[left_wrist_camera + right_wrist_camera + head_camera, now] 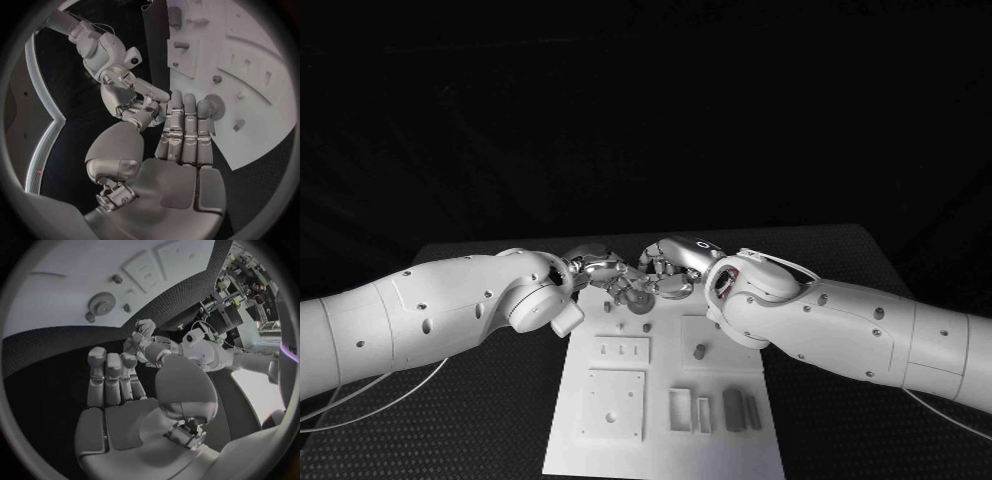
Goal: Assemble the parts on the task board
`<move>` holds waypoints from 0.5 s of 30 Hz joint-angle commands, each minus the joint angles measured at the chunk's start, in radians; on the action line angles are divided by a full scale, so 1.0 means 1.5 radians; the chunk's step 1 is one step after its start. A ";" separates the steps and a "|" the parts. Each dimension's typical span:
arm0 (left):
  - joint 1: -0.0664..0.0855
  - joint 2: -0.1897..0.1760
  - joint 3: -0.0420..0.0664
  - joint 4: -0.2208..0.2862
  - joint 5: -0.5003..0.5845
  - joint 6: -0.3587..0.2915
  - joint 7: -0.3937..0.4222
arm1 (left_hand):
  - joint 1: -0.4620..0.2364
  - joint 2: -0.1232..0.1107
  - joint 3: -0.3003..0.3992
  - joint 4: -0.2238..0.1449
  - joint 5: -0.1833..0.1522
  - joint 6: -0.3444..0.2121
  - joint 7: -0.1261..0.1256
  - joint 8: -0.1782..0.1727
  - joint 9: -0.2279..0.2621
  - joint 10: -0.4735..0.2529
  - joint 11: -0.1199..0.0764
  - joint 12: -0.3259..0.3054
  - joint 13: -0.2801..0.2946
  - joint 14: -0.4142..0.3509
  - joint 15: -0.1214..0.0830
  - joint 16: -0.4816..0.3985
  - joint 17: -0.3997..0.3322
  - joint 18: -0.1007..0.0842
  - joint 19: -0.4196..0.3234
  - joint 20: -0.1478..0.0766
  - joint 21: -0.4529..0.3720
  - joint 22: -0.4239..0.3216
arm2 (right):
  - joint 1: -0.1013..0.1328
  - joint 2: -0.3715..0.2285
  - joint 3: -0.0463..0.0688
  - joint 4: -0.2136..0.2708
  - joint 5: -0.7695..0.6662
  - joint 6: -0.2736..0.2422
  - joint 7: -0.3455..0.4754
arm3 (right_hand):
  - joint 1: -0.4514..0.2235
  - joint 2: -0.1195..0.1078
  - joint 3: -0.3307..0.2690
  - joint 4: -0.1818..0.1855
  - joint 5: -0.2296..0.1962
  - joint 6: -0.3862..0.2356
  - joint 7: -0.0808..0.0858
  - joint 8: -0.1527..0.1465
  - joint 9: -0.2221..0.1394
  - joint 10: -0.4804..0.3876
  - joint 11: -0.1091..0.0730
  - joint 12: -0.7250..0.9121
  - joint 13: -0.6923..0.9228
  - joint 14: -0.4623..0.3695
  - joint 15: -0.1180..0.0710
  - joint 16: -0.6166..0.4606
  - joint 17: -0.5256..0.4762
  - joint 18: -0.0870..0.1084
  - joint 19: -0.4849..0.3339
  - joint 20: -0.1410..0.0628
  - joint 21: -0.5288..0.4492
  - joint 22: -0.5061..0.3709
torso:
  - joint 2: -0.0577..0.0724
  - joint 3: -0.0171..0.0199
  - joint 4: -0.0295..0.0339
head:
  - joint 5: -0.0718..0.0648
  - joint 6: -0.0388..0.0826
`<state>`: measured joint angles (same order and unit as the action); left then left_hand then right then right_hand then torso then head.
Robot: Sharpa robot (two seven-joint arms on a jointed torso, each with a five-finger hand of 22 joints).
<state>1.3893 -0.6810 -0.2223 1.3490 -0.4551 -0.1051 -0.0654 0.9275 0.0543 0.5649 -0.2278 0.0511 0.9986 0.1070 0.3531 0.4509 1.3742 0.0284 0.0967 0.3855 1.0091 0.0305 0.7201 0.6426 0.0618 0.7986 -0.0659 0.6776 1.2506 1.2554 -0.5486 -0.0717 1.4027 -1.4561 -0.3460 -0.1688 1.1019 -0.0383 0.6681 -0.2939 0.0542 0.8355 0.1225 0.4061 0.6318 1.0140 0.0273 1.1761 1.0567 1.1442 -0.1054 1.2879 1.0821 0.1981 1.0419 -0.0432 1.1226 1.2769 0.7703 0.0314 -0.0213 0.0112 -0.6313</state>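
white task board (pixel 668 440): your left hand (pixel 600 268) and right hand (pixel 669 270) meet at its twelve o'clock edge over the gear (pixel 101 302), fingers extended, holding nothing, seemingly poised to pick it.

Table (pixel 473 420): black, with a fine dotted, mesh-like surface; it reaches the near edge of the head view on both sides and ends in a straight far edge against a dark backdrop (pixel 646 110). Cables (pixel 365 400): thin and pale, curving over the table at its left side, with another thin one (pixel 942 408) at the right. Cluttered equipment (pixel 240 305): dark frames and wires beyond the table edge in the right wrist view, too small to identify.
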 commanded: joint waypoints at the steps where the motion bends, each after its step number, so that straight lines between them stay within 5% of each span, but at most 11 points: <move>1: 0.001 0.000 0.001 0.000 0.004 0.000 0.008 | -0.009 0.005 0.006 0.001 -0.001 0.005 0.000 0.003 0.002 0.007 0.000 0.004 0.001 0.003 -0.004 0.003 0.001 0.000 0.000 -0.004 0.004 -0.001 | 0.000 -0.001 -0.001 -0.001 -0.002 0.011 0.003 | 0.001 -0.007 0.006 0.001 -0.004 0.123 -0.024 -0.001 0.002 -0.039 -0.032 0.003 -0.001 0.010 -0.012 -0.002 -0.001 0.042 0.005 -0.001 0.002 -0.001 | 0.000 -0.0003 -0.0003 | 0.000 -0.001; 15: 0.001 0.002 0.000 -0.001 0.004 0.003 0.002 | -0.033 0.029 0.021 -0.019 -0.001 0.011 -0.003 0.006 0.008 0.011 -0.003 0.004 0.008 0.003 -0.006 0.011 0.005 -0.003 -0.004 -0.006 0.009 0.001 | 0.000 0.000 -0.001 0.001 0.003 0.006 0.006 | 0.000 -0.010 0.010 0.001 -0.004 0.123 -0.024 -0.001 0.003 -0.039 -0.032 0.003 -0.001 0.010 -0.012 -0.002 -0.001 0.042 0.005 -0.001 0.002 -0.002 | 0.000 0.0000 0.0004 | 0.001 -0.002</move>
<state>1.3893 -0.6804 -0.2232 1.3480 -0.4549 -0.1054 -0.0667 0.8838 0.0974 0.5972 -0.2519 0.0492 1.0094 0.1036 0.3593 0.4618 1.3847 0.0251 0.1005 0.3959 1.0130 0.0267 0.7326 0.6494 0.0588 0.7947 -0.0697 0.6853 1.2507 1.2552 -0.5491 -0.0727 1.4031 -1.4531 -0.3438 -0.1690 1.1059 -0.0422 0.6765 -0.2912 0.0543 0.8355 0.1224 0.4055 0.6355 1.0140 0.0273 1.1761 1.0568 1.1454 -0.1042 1.2897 1.0822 0.1980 1.0468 -0.0446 1.1226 1.2750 0.7701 0.0311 -0.0204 0.0114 -0.6339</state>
